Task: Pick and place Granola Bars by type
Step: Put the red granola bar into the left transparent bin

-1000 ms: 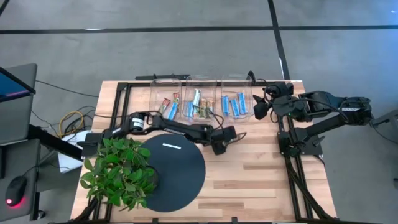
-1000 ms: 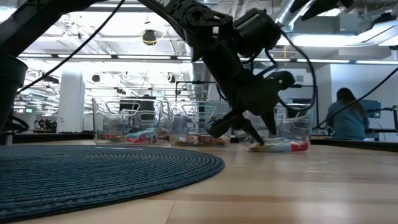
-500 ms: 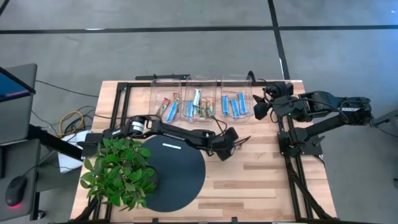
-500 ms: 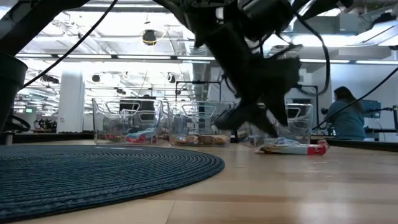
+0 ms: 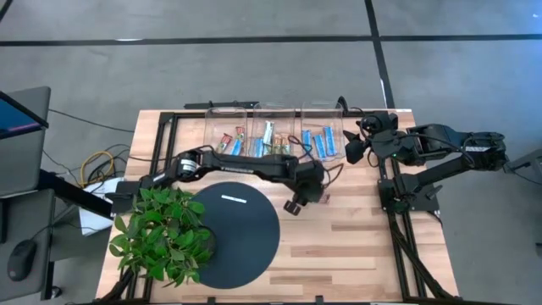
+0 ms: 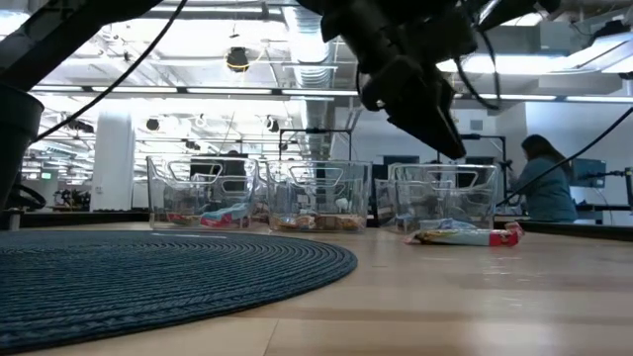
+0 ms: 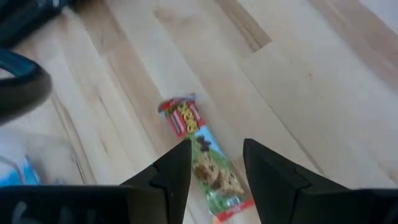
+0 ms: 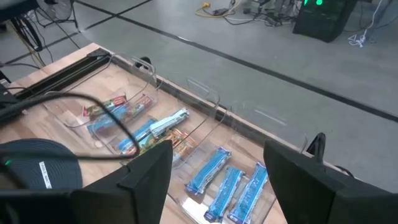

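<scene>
Bins: three clear bins point(image 5: 273, 142) in a row at the surface's point(image 5: 373, 246) 12 o'clock edge.
Left bin: red-brown and blue bars point(image 5: 230, 144) mixed; exact count unclear.
Middle bin: mixed bars point(image 5: 269, 146), blue, green-tan and orange; count unclear.
Right bin: three blue bars point(image 5: 318, 142).
Loose bar: one red-and-green granola bar point(image 7: 205, 163) flat on the surface, at 6 o'clock of the right bin.
Left end effector point(image 7: 214, 171): raised above the loose bar, fingers parted, nothing held.
Right end effector point(image 8: 217, 180): parked at the surface's 2 o'clock corner, fingers wide apart, empty.
Other: one round dark mat point(image 5: 241, 233), one plant point(image 5: 163, 233) at 8 o'clock.
</scene>
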Controlling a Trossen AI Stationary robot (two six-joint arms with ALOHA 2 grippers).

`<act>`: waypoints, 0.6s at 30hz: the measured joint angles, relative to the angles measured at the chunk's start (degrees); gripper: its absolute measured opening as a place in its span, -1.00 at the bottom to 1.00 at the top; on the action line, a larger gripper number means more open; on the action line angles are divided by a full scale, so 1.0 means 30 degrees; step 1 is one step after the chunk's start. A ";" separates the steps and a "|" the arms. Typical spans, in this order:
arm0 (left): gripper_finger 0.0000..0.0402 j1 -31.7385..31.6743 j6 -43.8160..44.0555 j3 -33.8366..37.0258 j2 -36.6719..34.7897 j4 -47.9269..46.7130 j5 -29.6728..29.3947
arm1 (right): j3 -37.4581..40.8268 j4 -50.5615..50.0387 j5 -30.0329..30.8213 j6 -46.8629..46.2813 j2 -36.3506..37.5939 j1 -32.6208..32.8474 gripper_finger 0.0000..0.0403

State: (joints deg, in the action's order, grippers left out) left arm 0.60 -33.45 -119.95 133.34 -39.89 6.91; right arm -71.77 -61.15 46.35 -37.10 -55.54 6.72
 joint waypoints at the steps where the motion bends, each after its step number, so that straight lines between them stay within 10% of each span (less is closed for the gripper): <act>1: -0.30 -0.0143 0.0401 -0.0019 -0.0007 -0.0132 0.0245 | 0.0000 0.0025 -0.0005 0.0002 -0.0001 0.0000 0.21; 18: -0.05 -0.0378 0.7666 0.0141 0.0830 -0.1215 0.0040 | 0.0000 0.0393 -0.0016 0.0000 0.0004 0.0000 0.21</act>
State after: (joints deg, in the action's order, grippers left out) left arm -0.53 -10.45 -119.52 135.83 -43.54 7.03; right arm -71.77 -59.97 46.30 -37.10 -55.53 6.72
